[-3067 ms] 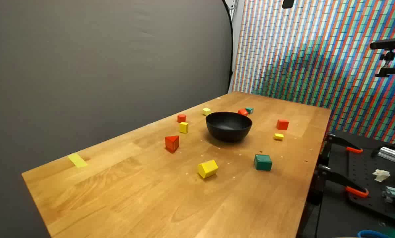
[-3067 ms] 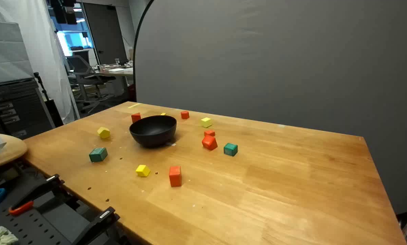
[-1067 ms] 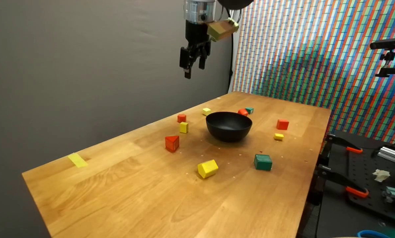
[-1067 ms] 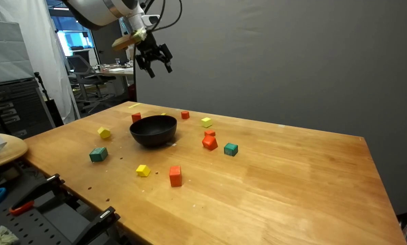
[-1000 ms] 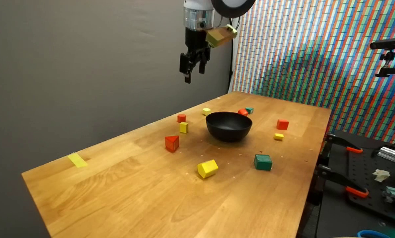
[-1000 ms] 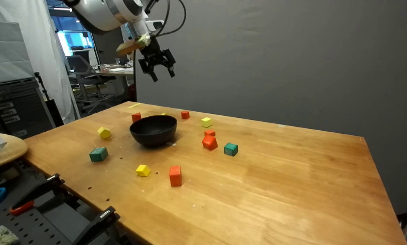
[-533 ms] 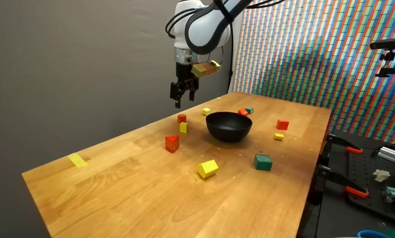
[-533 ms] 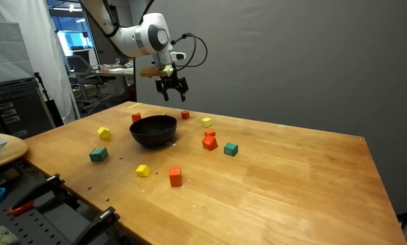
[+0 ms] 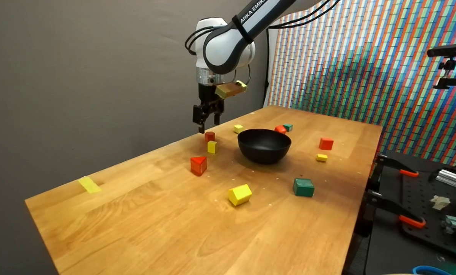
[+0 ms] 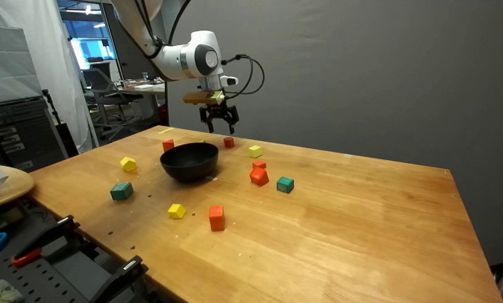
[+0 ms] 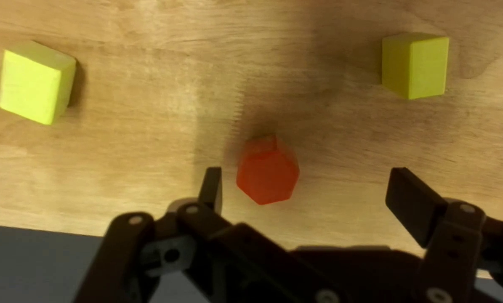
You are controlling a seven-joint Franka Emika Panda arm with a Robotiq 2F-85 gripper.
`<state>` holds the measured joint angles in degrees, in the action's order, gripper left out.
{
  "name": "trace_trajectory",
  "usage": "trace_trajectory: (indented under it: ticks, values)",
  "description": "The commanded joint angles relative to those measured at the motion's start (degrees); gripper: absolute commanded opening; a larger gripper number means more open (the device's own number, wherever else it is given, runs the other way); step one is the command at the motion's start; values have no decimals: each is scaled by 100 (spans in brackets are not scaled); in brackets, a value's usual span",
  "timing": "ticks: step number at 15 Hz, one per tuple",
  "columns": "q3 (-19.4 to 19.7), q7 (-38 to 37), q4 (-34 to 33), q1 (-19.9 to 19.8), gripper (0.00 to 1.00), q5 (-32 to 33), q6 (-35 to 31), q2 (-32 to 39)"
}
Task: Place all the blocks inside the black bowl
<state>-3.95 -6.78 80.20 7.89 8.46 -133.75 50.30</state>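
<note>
Red hexagonal block (image 11: 268, 179): on the wooden table (image 9: 136, 229), near the edge by the grey backdrop (image 9: 117, 95). Black bowl (image 10: 188, 164): farther in from that edge. My gripper (image 11: 306, 185): spread wide, nothing held, above the block. Step, I judge: a first pick-up. Next, I should centre, lower, then close around it.

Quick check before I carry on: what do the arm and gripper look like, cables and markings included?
The arm is rounded, white and black, with a black strap, black cables and pale lettering, partly cut off, reading "ANKA EMIK". A silver collar sits above the black gripper, whose two jaws are angular, with pale screw heads. A boxy yellow and brown piece is mounted alongside.
</note>
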Motion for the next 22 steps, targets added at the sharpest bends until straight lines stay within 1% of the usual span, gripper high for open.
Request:
trace_trajectory:
  ticks: [1,4,5,6,7,8,10,11,12,13,14,15,16,17,18,19,20,22]
  values:
    - [121,165,-713,83,100,-110,345,427]
    - [166,119,-1070,73,100,-131,510,681]
    - [183,91,-1184,67,94,-145,575,772]
    - [186,77,-1277,54,73,-169,646,845]
    - [181,66,-1345,39,70,-203,721,902]
    - [187,47,-1408,37,70,-225,776,953]
    - [178,5,-1488,21,54,-312,864,1029]
    - [179,-33,-1514,18,45,-350,897,1054]
    - [176,-86,-1504,9,38,-397,887,1052]
    - [193,-180,-1434,23,31,-444,833,988]
    - [214,-269,-1231,52,22,-459,706,793]
    - [182,-290,-980,51,16,-499,679,523]
    - [187,-343,-705,68,19,-496,593,239]
    - [204,-377,-337,98,19,-460,615,-169]
    - [318,-456,-87,181,19,-316,518,-387]
    - [325,-513,142,194,19,-317,484,-640]
    - [304,-482,352,193,19,-328,552,-897]
    - [435,-880,840,320,19,-273,828,-1435]
